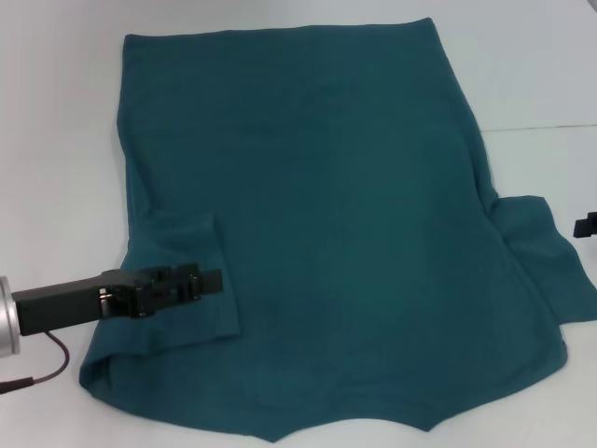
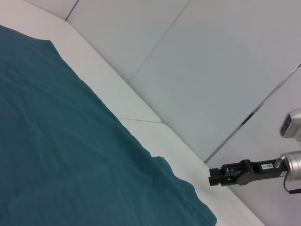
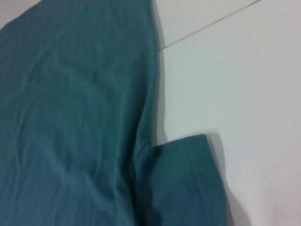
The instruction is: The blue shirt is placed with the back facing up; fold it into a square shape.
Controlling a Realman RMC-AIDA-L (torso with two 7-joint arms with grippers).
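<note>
I had the blue shirt (image 1: 326, 215) spread back-up on the white table (image 1: 532, 65), collar end nearest me, its left sleeve (image 1: 182, 280) already folded inward over the body. My left gripper (image 1: 207, 280) sat over that sleeve; I could not tell whether its pincer was clenched or released. The risk, I judged, was dragging the soft cloth and undoing the fold. The right gripper (image 1: 586, 225) waited just off the spread right sleeve (image 1: 546, 266), state unreadable. Nothing else stood in the way.
</note>
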